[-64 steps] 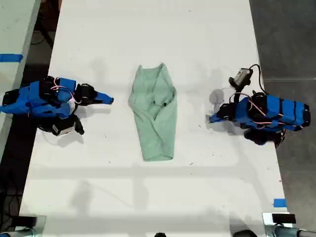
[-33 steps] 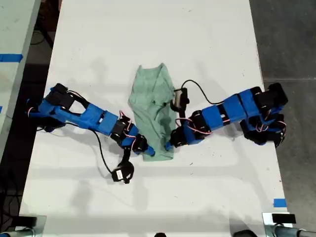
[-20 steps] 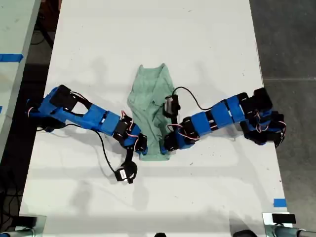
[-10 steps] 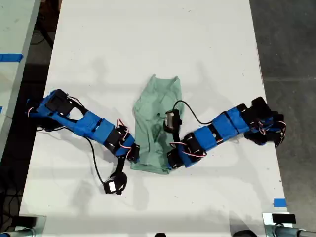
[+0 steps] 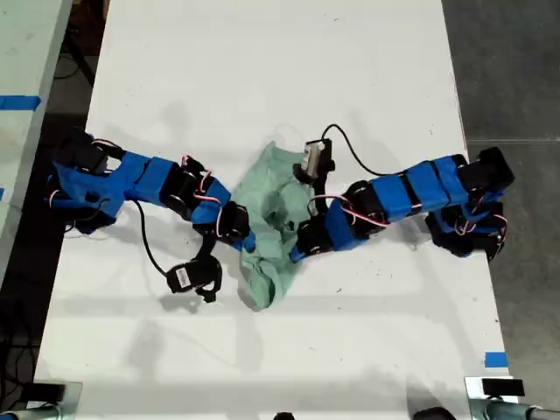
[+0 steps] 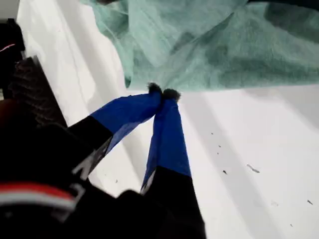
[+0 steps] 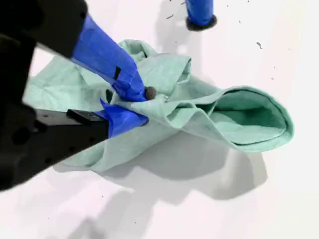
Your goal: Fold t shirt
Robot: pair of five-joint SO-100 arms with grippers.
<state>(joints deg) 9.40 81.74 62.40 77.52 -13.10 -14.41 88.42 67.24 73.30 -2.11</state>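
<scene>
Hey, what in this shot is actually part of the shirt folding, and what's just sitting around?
Part of the job:
the t shirt
my first end effector, shut at its edge
my second end effector, clamped on a fold

Just lying about:
blue tape strip on the white table
second blue tape strip on the neighbouring surface, exterior view's left

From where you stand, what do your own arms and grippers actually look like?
Both arms are chains of bright blue blocks with black joints and thin red-and-white wires. Black cables loop to small camera modules. My first gripper and my second gripper have tapered, blue-taped fingers with dark tips on black bodies.
</scene>
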